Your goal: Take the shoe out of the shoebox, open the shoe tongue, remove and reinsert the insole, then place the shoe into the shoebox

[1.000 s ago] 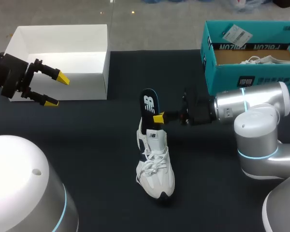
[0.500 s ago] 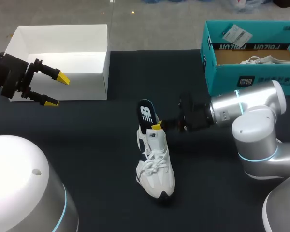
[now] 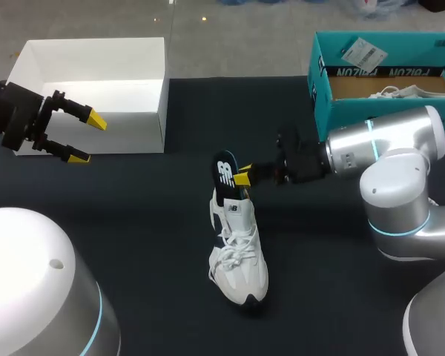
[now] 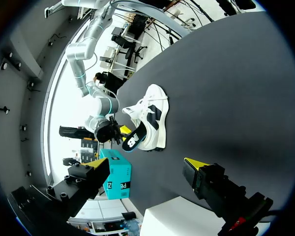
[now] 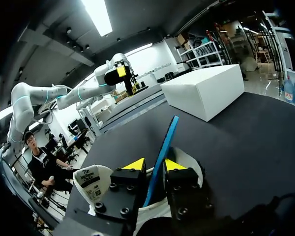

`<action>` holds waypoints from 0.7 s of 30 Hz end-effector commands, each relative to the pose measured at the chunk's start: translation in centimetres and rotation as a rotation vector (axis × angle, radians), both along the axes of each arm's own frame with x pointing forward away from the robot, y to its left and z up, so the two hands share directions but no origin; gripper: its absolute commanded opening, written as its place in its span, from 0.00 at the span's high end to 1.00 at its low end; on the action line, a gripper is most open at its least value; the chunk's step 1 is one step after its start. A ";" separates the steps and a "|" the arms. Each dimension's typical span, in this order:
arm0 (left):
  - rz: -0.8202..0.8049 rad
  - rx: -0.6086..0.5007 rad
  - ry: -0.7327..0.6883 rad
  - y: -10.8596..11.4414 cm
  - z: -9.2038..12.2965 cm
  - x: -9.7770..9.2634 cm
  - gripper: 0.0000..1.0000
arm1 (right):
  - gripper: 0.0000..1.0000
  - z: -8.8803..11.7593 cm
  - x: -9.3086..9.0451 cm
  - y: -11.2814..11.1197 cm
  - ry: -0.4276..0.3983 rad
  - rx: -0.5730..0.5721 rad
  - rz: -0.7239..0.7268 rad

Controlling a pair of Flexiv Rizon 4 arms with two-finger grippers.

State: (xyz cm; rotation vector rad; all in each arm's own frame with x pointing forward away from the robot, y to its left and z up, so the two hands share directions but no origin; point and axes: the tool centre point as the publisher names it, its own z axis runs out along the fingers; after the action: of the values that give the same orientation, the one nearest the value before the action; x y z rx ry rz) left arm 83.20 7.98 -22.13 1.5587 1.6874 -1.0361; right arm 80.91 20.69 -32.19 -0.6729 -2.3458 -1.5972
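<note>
Since the shoe [image 3: 239, 256] sat mid-frame, insole [image 3: 224, 172] half out and loose between the right gripper's fingers, left gripper [image 3: 87, 139] gaping, I'd say boxing wasn't done.

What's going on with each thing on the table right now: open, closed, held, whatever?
shoe, upright on the table, outside both boxes.
insole, sticking up out of the shoe's heel, not gripped.
right end effector, partly open around the insole.
left end effector, open, holding nothing.
white box, open, nothing visible inside.
teal shoebox, open, white shoe inside.
</note>
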 end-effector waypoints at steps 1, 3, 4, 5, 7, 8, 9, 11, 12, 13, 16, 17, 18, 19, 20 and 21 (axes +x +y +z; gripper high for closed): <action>0.001 0.004 -0.001 0.0 0.0 -0.1 0.00 | 1.00 -0.8 -0.2 0.2 0.012 0.005 -0.010; 0.001 0.004 -0.001 0.0 0.0 -0.1 0.00 | 1.00 -1.2 -0.2 0.1 0.020 0.006 -0.020; 0.001 0.004 -0.001 0.0 0.0 -0.1 0.00 | 1.00 -1.4 -0.2 0.1 0.024 0.007 -0.024; 0.001 0.004 -0.001 0.0 0.0 -0.1 0.00 | 1.00 -1.5 -0.2 0.0 0.027 0.003 -0.029; 0.001 0.004 -0.001 0.0 0.0 -0.1 0.00 | 1.00 -1.9 -0.2 -0.2 0.034 -0.004 -0.038; 0.001 0.004 -0.001 0.0 0.0 -0.1 0.00 | 1.00 -2.0 -0.2 -0.3 0.037 -0.006 -0.041; 0.001 0.004 -0.001 0.0 0.0 -0.1 0.00 | 1.00 -2.1 -0.3 -0.3 0.040 -0.011 -0.043; 0.001 0.004 -0.001 0.0 0.0 -0.1 0.00 | 1.00 -2.3 -0.4 -0.5 0.042 -0.017 -0.045; 0.001 0.004 -0.001 0.0 0.0 -0.1 0.00 | 1.00 -2.3 -0.6 -0.5 0.044 -0.019 -0.045; 0.001 0.004 -0.001 0.0 0.0 -0.1 0.00 | 1.00 -2.4 -0.8 -0.6 0.047 -0.021 -0.046; 0.001 0.004 -0.001 0.0 0.0 -0.1 0.00 | 1.00 -2.7 -1.5 -0.6 0.058 -0.036 -0.038; 0.001 0.004 -0.001 0.0 0.0 -0.1 0.00 | 1.00 -2.8 -1.7 -0.6 0.061 -0.039 -0.037; 0.001 0.004 -0.001 0.0 0.0 -0.1 0.00 | 1.00 -3.0 -1.9 -0.6 0.065 -0.041 -0.037; 0.001 0.004 -0.001 0.0 0.0 -0.1 0.00 | 1.00 -3.1 -2.1 -0.6 0.070 -0.047 -0.036; 0.001 0.004 -0.001 0.0 0.0 -0.1 0.00 | 1.00 -3.3 -2.3 -0.7 0.073 -0.053 -0.036; 0.001 0.004 -0.001 0.0 0.0 -0.1 0.00 | 1.00 -3.4 -2.5 -0.7 0.076 -0.055 -0.037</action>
State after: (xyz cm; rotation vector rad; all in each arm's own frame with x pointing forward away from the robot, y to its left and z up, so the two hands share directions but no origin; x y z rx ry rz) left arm 83.20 7.98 -22.13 1.5587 1.6874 -1.0361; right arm 79.00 19.92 -35.52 -0.7657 -2.3330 -1.5101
